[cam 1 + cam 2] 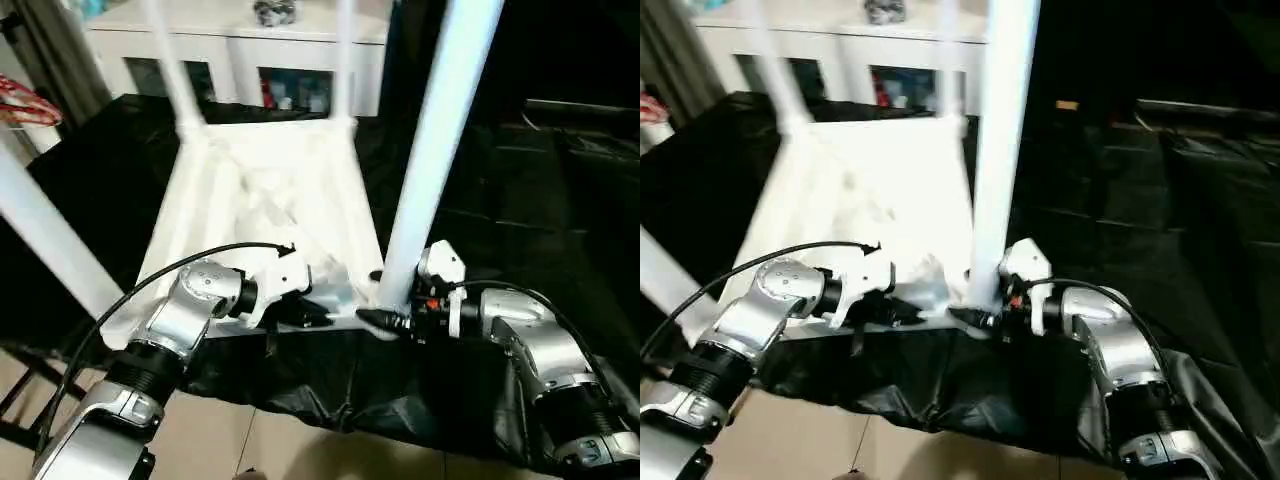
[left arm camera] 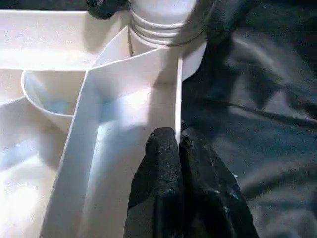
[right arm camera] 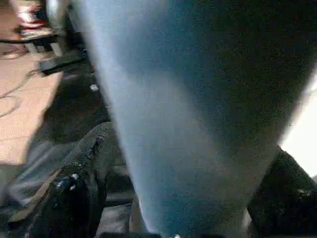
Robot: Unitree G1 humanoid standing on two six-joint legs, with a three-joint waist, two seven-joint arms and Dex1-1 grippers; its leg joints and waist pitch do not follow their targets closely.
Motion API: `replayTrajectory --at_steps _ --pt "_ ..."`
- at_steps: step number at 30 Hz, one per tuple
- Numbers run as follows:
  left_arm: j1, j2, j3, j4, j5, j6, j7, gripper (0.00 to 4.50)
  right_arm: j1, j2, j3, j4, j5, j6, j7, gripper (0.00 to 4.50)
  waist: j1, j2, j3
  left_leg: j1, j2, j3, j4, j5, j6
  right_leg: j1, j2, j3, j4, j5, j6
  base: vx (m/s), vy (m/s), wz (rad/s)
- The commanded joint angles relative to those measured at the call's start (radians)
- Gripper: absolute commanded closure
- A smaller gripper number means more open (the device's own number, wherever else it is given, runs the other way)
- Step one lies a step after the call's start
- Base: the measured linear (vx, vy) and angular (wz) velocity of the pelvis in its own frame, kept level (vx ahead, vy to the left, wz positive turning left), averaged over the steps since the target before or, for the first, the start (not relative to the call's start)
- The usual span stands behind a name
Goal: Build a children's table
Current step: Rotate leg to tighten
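both forearms sit closest, so starting there. right gripper (image 1: 392, 322) is wide open with the near-right leg (image 1: 432, 150) between its fingers, low down by the socket; can't really tell if the pads are pressing on it or just around it. left gripper (image 2: 179, 163) is pinched shut on the thin near rim of the table (image 1: 265, 190), just beside that same corner. the table lies upside down on the black-covered worktop (image 1: 560, 200), ribs up, legs in its corners. key thing: the leg's long axis runs straight up from the right gripper, so i'd guess any twist or push goes along that line, left one bracing the rim.
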Motion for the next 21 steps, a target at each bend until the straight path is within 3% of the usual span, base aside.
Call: replayTrajectory --at_steps 1,7,16,18,21 --pt "-0.043 0.002 -0.008 0.025 -0.005 -0.012 -0.008 4.50 -0.003 -0.002 0.076 -0.032 0.011 0.020 0.094 1.20 0.000 -0.010 -0.054 0.001 0.022 0.003 -0.061 -0.179 0.074 0.054 -0.045 0.039 -0.065 -0.105 -0.243 0.000 0.000 0.00" --pt "-0.068 0.014 -0.013 0.074 -0.002 -0.037 -0.034 4.50 -0.003 -0.028 0.104 -0.047 0.004 0.029 0.153 1.64 0.011 -0.006 -0.058 -0.001 0.020 0.002 -0.058 -0.155 0.073 0.057 -0.046 0.038 -0.059 -0.053 -0.251 0.000 0.000 0.00" --pt "-0.081 0.004 -0.005 0.111 -0.001 -0.045 -0.010 4.50 0.033 -0.015 0.125 -0.075 0.010 0.035 0.139 2.02 0.014 -0.006 -0.056 -0.001 0.021 0.001 -0.062 -0.184 0.054 0.057 -0.047 0.037 -0.064 -0.102 -0.238 0.000 0.000 0.00" --pt "-0.085 -0.009 0.004 0.123 -0.002 -0.037 0.017 4.50 0.047 0.002 0.113 -0.082 0.012 0.034 0.106 2.03 0.013 -0.001 -0.056 0.000 0.021 0.001 -0.062 -0.188 0.052 0.056 -0.047 0.037 -0.066 -0.102 -0.236 0.000 0.000 0.00" --pt "-0.085 -0.037 0.019 0.123 -0.005 -0.006 0.078 4.50 0.063 0.054 0.075 -0.068 0.014 0.007 0.003 2.04 0.013 -0.004 -0.052 -0.001 0.021 -0.001 -0.068 -0.215 0.042 0.057 -0.050 0.037 -0.071 -0.156 -0.225 0.000 0.000 0.00"
